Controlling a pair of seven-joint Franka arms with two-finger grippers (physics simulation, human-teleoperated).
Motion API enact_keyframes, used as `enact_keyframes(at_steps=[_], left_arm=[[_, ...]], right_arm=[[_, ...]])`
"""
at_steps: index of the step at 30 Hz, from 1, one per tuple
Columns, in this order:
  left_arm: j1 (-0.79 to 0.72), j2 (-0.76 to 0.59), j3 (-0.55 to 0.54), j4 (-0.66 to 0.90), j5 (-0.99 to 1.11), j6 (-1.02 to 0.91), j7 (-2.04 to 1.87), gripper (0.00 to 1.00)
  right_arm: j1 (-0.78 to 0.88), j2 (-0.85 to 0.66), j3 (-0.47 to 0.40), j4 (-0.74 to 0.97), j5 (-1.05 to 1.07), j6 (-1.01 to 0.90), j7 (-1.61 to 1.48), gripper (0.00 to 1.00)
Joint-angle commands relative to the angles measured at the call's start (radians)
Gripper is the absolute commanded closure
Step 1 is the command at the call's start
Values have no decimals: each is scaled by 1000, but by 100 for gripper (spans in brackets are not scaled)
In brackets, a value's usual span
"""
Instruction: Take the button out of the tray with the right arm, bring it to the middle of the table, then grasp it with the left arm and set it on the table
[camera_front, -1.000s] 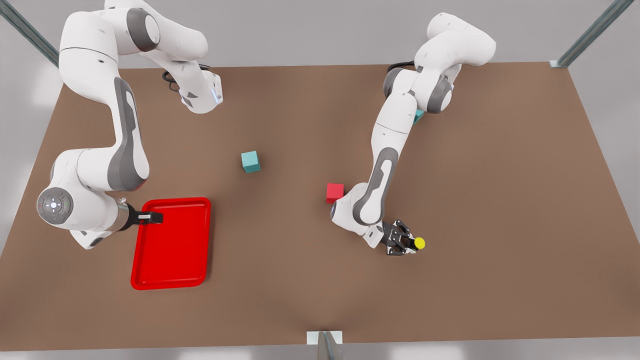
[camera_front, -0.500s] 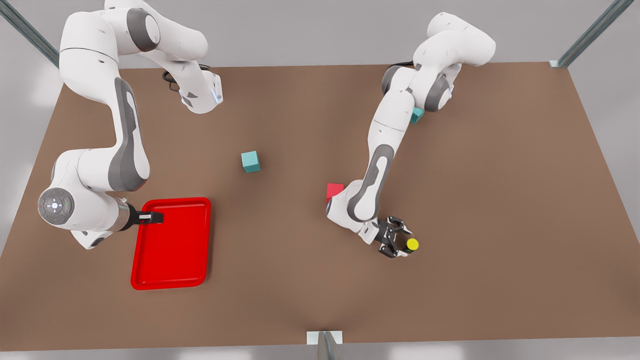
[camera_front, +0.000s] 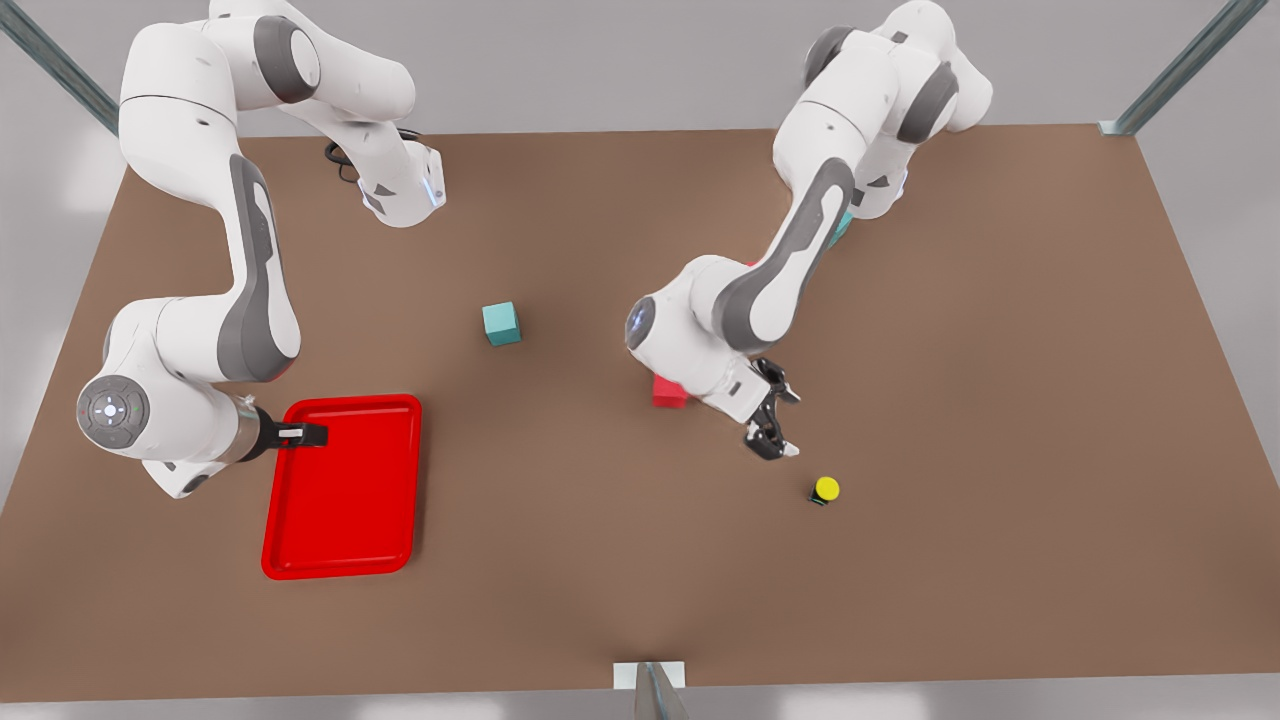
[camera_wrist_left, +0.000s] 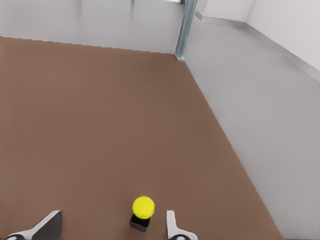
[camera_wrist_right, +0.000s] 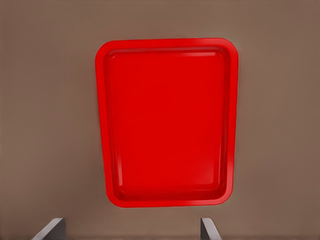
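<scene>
Our left end effector (camera_front: 772, 425) hangs with fingers spread, empty, clear of the push-button (camera_front: 826, 489), which stands upright on the counter (camera_front: 1000, 400) just beside it, on the side away from the red tray (camera_front: 343, 487). We judge the set-down done, so retreating well means lifting straight off without brushing the yellow cap. Our right end effector (camera_front: 300, 435) waits, fingers apart, over the tray's rim nearest its arm; the tray holds nothing.
</scene>
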Motion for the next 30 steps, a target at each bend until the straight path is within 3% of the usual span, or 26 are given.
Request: enact_keyframes(at_steps=[1,8,11,12,14,17,30], left_arm=[[49,-92,1,-8,-150,-45,627,0],[319,-376,-1,-31,-633,-154,1604,0],[501,-411,0,-31,-772,-226,2178,0],[501,-414,2,-34,-765,-205,2179,0],[494,-543,-7,-299,-731,34,2187,0],[497,-486,-7,-269,-703,45,2172,0],[492,-490,-10,-257,-677,38,2170,0]], right_arm=[[0,-1,0,0,1,-1,1,0],[0,0,0,0,0,-1,1,0],[0,0,0,-2,0,0,1,0],[0,0,0,-2,0,-1,1,0],[0,0,0,-2,0,0,1,0],[0,0,0,-2,0,0,-1,0],[11,6,2,9,-57,26,1,0]])
